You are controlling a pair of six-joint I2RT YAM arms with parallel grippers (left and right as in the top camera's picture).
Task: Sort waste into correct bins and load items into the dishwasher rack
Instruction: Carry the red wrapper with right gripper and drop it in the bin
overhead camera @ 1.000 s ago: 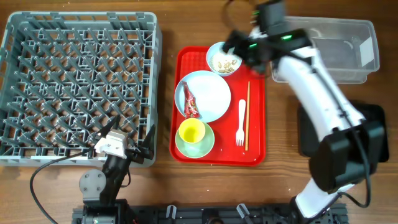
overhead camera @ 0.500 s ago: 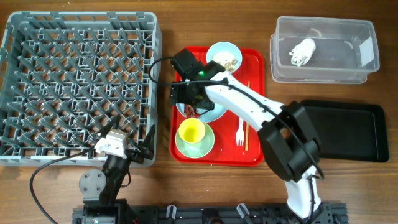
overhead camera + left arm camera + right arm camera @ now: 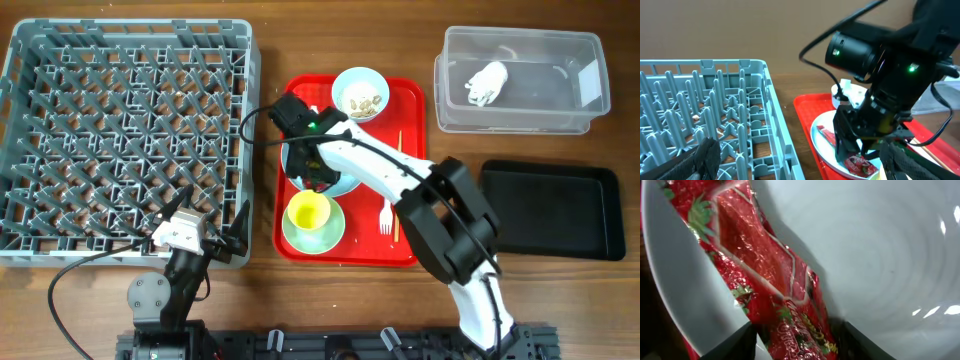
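Now that the tissue [image 3: 486, 83] lies in the tub [image 3: 592, 58], our right gripper [image 3: 795, 341] has dropped to the plate [image 3: 880, 255], jaws spread astride the red wrapper [image 3: 765, 265], our next waste.

Snack wrapper [image 3: 775, 275]: thin red film, foil-like, high gloss, heavily crinkled, printed surface.
Plate [image 3: 880, 255]: pale blue-white, smooth, glazed look, sharp highlights.
Dishwasher rack [image 3: 125, 140]: moulded grey plastic, matt, pegs and walls alike.
Red serving tray [image 3: 365, 250]: smooth plastic, soft sheen.
Clear tub [image 3: 520, 122]: transparent plastic, glossy along the rim.
Tissue [image 3: 487, 82]: white paper, crumpled, matt.
Black tray [image 3: 555, 210]: plastic, dull matt.
Chopsticks [image 3: 396, 228]: bare pale wood.
Fork [image 3: 386, 215]: white plastic, smooth.
Yellow cup [image 3: 308, 212]: smooth; plastic or glazed, cannot tell.
Table [image 3: 560, 300]: brown wood grain, matt.
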